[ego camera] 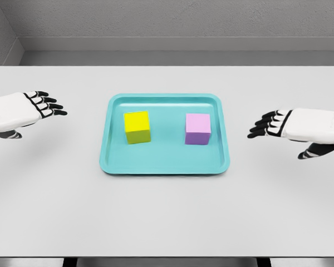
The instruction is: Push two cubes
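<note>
While nothing is yet touched: right five-finger hand [267,125] and left five-finger hand [44,105], fingers spread and empty, flanking shallow teal plastic tray [164,168], seemingly poised to push yellow cube [137,127] and lilac cube [197,129], well apart inside.

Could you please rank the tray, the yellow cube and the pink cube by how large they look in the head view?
1. The tray, by far the largest; both cubes sit inside it.
2. The yellow cube and the pink cube look about the same size at similar depth, so I would not rank one above the other.
</note>
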Robot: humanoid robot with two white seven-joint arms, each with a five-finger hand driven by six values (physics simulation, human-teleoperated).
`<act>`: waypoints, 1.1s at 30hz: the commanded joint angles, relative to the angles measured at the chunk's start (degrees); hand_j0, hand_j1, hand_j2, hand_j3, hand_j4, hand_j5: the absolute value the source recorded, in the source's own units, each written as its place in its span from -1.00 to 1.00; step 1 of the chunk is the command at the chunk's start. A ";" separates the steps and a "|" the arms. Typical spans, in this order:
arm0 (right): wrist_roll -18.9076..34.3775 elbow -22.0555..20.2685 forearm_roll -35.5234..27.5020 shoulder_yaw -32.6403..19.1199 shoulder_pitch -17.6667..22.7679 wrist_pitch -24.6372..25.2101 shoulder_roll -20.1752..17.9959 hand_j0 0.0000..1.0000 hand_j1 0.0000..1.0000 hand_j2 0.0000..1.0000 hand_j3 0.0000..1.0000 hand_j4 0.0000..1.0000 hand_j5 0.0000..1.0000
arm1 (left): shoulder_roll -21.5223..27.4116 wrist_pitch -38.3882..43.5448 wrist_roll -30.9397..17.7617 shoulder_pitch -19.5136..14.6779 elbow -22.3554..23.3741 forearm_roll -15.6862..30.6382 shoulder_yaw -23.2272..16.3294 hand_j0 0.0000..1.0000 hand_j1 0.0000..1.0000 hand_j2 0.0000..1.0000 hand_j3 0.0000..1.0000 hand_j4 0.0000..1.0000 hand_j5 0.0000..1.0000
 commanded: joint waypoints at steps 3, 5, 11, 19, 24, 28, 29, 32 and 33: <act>0.19 0.28 -0.19 0.09 -0.18 0.15 0.24 1.00 1.00 1.00 1.00 1.00 1.00 | 0.08 0.11 0.00 0.00 0.00 0.24 0.01 1.00 1.00 1.00 1.00 1.00 1.00; 0.45 0.20 0.16 -0.62 -0.53 0.15 -0.03 1.00 1.00 1.00 1.00 1.00 1.00 | 0.08 0.11 0.00 0.00 0.00 0.15 0.01 1.00 1.00 1.00 1.00 1.00 1.00; -9.57 1.42 1.39 -1.84 -3.52 0.15 0.94 1.00 1.00 1.00 1.00 1.00 1.00 | -0.36 0.11 -0.08 -0.70 -0.18 -0.20 -0.16 1.00 1.00 1.00 1.00 1.00 1.00; 3.26 6.70 13.26 -1.58 -7.38 0.15 7.80 0.43 0.43 0.43 0.43 0.43 0.43 | -2.65 0.11 -0.08 -6.50 0.35 -4.15 -7.72 0.65 0.65 0.65 0.65 0.65 0.65; 3.26 8.81 13.17 -1.41 -7.21 0.15 12.19 0.45 0.45 0.45 0.45 0.45 0.45 | -2.73 0.11 -0.08 -7.73 0.53 -4.15 -10.09 0.60 0.60 0.60 0.60 0.60 0.60; 3.26 9.42 13.17 -0.97 -6.59 0.15 14.13 0.45 0.45 0.45 0.45 0.45 0.45 | -2.82 0.11 -0.08 -9.14 0.61 -4.24 -12.55 0.59 0.59 0.59 0.59 0.59 0.59; 3.26 9.51 13.17 -0.97 -5.98 0.15 14.65 0.45 0.45 0.45 0.45 0.45 0.45 | -3.35 0.11 -0.08 -9.40 0.61 -4.24 -12.99 0.59 0.59 0.59 0.59 0.59 0.59; 3.35 10.30 13.35 -1.05 -4.92 0.15 16.32 0.45 0.45 0.45 0.45 0.45 0.45 | -3.61 0.11 -0.26 -9.49 0.61 -4.15 -13.87 0.59 0.59 0.59 0.59 0.59 0.59; 3.26 11.44 13.35 -1.05 -4.92 0.15 17.20 0.45 0.45 0.45 0.45 0.45 0.45 | -3.70 0.11 -0.35 -9.49 0.53 -4.07 -13.87 0.59 0.59 0.59 0.59 0.59 0.59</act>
